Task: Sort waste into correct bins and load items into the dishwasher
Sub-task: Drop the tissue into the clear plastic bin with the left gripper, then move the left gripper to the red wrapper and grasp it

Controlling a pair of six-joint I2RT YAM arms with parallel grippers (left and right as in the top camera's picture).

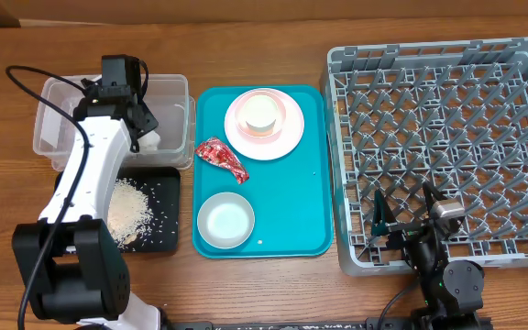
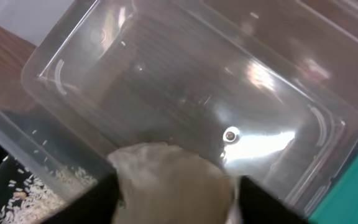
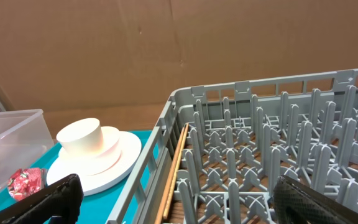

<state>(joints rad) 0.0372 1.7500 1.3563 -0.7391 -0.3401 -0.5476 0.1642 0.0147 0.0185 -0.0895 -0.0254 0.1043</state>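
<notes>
Nearest the front edge of the table, the right gripper (image 3: 178, 190) hovers at the near left corner of the grey dish rack (image 1: 447, 137), its two dark fingers spread wide apart. To its left, a white bowl (image 1: 225, 222) sits on the near end of a teal tray (image 1: 310, 211). Further left, a shallow black tray (image 1: 168, 234) holds a heap of white rice grains (image 1: 126, 211).

Midway up the teal tray, near its left edge, lies a crumpled red shiny wrapper (image 1: 221, 156). Beyond it, at the tray's far end, a small white cup (image 1: 260, 112) stands in the middle of a round pale pink plate (image 1: 287, 133).

Farthest on the left, just behind the black tray, is a clear plastic tub (image 1: 58, 101). The left gripper (image 2: 174, 200) hangs over the tub's near right part, its fingers opening around a crumpled white napkin (image 2: 166, 171), which is above the inside of the tub. The dish rack runs along the whole right side, from near edge to far edge.
</notes>
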